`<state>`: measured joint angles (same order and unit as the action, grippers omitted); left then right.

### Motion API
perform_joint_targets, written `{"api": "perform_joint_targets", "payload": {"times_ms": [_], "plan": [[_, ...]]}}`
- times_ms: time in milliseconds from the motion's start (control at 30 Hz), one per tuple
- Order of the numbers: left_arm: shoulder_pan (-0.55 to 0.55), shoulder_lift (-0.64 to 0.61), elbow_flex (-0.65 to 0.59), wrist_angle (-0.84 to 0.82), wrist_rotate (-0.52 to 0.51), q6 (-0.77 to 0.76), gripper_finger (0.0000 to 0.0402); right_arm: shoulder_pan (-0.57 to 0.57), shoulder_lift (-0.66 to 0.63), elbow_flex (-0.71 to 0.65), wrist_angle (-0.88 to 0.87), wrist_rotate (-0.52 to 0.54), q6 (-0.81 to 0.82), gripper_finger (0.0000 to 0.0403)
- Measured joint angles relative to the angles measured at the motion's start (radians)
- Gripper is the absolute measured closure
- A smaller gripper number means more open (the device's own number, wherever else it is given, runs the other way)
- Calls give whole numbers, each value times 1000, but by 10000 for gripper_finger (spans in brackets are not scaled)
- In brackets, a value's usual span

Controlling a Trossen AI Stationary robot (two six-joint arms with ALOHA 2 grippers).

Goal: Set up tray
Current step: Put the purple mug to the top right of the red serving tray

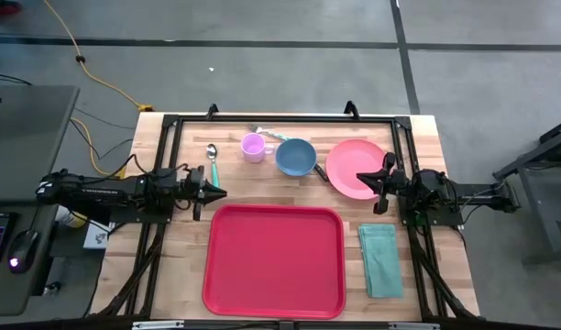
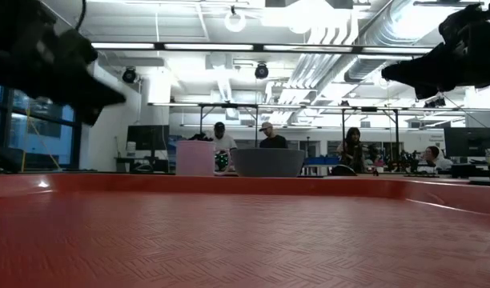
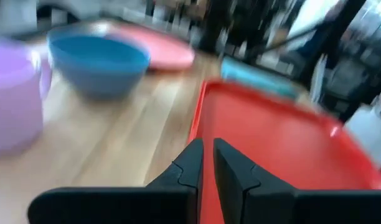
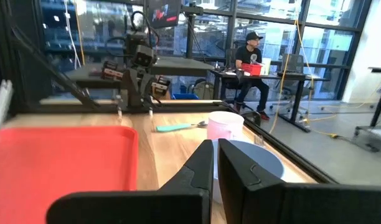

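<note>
The red tray (image 1: 272, 261) lies flat on the wooden table near its near edge and fills the low view (image 2: 245, 240). My left gripper (image 1: 223, 192) hovers slightly open just off the tray's far left corner, its fingers (image 3: 192, 163) pointing toward the table's right. My right gripper (image 1: 360, 178) is shut and hangs above the salmon-pink plate (image 1: 345, 160), pointing toward the table's left. Along the far side stand a lilac cup (image 1: 253, 147) and a blue bowl (image 1: 296, 157), and a teal-handled spoon (image 1: 212, 165) lies there too. A folded teal napkin (image 1: 379, 259) lies right of the tray.
A black frame (image 1: 280, 117) borders the table's far side, with rails running down both sides. In the low view both arms sit high above the tray, with the cup (image 2: 195, 158) and bowl (image 2: 267, 162) behind the rim. People sit at desks in the room beyond (image 4: 249, 62).
</note>
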<state>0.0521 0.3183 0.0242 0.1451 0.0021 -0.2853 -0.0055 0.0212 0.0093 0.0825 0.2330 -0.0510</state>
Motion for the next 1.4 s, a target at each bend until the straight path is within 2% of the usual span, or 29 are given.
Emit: {"api": "perform_joint_targets", "payload": {"times_ms": [200, 433, 533, 667, 833, 933, 1067, 1333, 1400], "plan": [[0, 0, 0, 239, -86, 81, 334, 0, 0, 0, 68, 8, 123, 402], [0, 0, 1, 337, -170, 194, 334, 0, 0, 0, 208, 3, 235, 402], [0, 0, 17, 329, -216, 267, 334, 0, 0, 0, 274, 8, 279, 402], [0, 0, 68, 314, -253, 383, 334, -1, 0, 0, 341, 49, 255, 402], [0, 0, 152, 268, -290, 495, 334, -1, 0, 0, 466, 54, 227, 402], [0, 0, 205, 188, -295, 518, 334, -1, 0, 0, 526, 69, 263, 402], [0, 0, 266, 97, -295, 521, 334, -1, 0, 0, 614, 143, 340, 402], [0, 0, 331, 14, -293, 521, 334, -1, 0, 0, 701, 190, 337, 402], [0, 0, 333, 8, -293, 521, 334, -1, 0, 0, 710, 236, 333, 402]]}}
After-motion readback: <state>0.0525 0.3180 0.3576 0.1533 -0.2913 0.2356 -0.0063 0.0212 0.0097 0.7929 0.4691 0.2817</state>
